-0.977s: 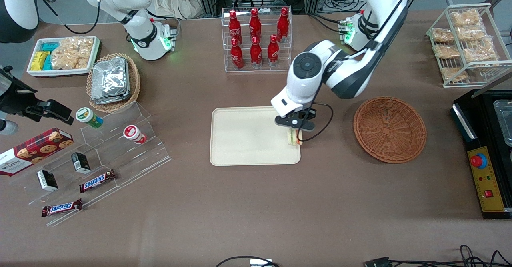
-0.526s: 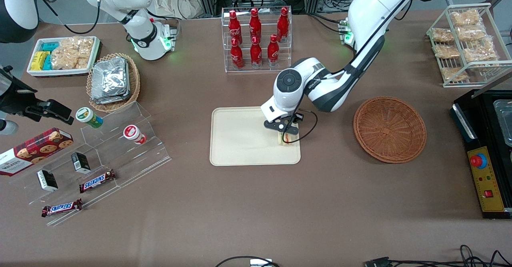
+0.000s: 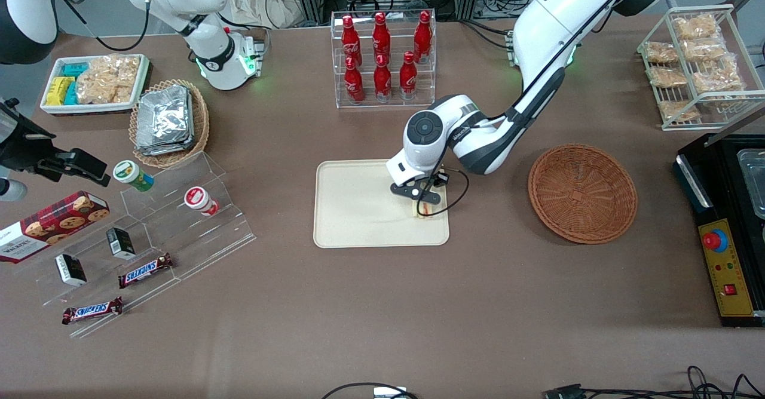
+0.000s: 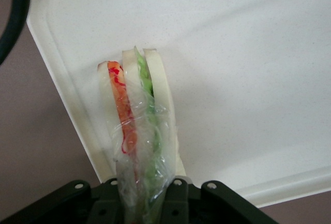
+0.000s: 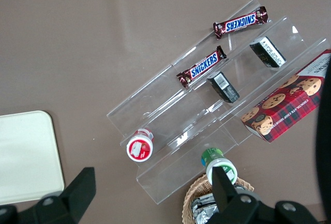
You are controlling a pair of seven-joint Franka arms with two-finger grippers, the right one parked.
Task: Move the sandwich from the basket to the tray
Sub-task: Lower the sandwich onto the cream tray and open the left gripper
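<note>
While the pincer (image 3: 422, 203) stayed clamped on the wrapped end of the sandwich (image 4: 135, 125), the wedge stood on edge over the cream tray (image 3: 358, 208), close to the tray's rim at the end toward the working arm, though whether it touched the tray's surface could not be told. Well apart on the brown desk (image 3: 382, 303), toward the working arm's end, sat the reddish-brown wicker basket (image 3: 582, 193), and a clear rack of red cola bottles (image 3: 382, 58) stood farther from the front camera than the tray. Reaching down from above, the white left arm (image 3: 478, 139) bent at its elbow over the tray's edge with the wrist pointing downward.
</note>
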